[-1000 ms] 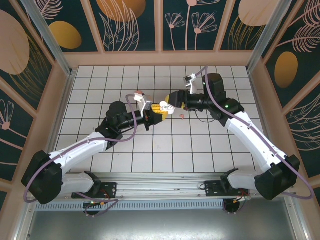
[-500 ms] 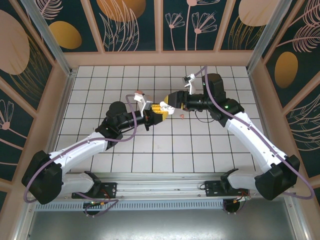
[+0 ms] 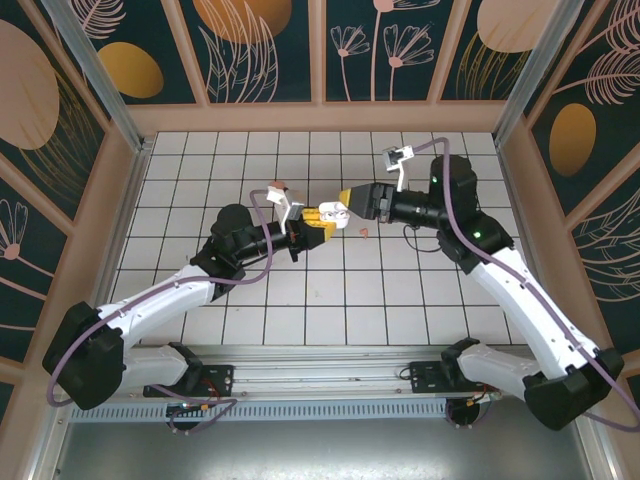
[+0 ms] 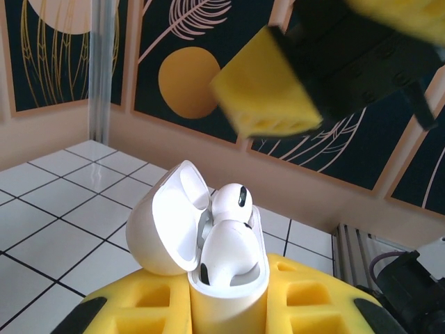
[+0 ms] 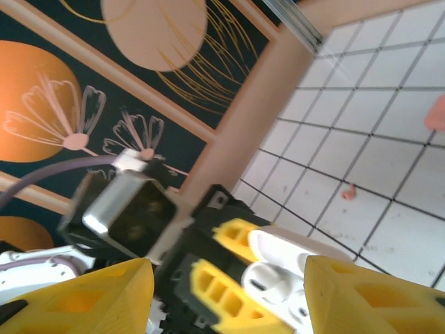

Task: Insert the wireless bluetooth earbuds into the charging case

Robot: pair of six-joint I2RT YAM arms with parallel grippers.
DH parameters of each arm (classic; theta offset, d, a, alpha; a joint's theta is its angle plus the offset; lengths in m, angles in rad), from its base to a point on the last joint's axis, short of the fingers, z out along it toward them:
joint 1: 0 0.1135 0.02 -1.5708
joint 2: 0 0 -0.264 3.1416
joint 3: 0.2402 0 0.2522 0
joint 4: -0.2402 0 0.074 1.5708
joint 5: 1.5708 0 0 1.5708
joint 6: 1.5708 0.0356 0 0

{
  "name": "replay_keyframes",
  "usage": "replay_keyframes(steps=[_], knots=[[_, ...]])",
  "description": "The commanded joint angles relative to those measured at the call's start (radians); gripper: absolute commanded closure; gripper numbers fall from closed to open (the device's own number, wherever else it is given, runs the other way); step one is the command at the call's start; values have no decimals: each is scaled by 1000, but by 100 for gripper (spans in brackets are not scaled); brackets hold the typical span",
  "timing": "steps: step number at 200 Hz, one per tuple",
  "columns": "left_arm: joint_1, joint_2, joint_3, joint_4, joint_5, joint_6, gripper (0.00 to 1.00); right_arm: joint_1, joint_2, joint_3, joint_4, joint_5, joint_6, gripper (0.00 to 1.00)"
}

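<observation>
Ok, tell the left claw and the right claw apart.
The left claw is shut on the white charging case; the right claw is open and grips nothing. The left claw reaches in from the left; the right claw faces it from the right. Both have yellow fingers.

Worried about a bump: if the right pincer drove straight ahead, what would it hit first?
Most likely the open white charging case, with two white earbuds seated inside, clamped in the left pincer directly ahead of the right pincer; the gap between them is hard to judge.

My white arms (image 3: pixel 160 298) have black joints and lilac cables (image 3: pixel 48 372); left pincer (image 3: pixel 322 219) and right pincer (image 3: pixel 338 207) wear yellow pads (image 5: pixel 368 292).
</observation>
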Motion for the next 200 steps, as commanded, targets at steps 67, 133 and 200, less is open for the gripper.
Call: replay_keyframes(steps=[67,133,200], knots=[[3,-32,1,28,25,-18,100,-13,42,24,-69,111,-23,38],[3,-43,10,12,64,-7,100,-9,174,85,-88,-74,-33,35],[2,-24,10,15,52,-11,100,23,157,92,-98,-192,-85,35]])
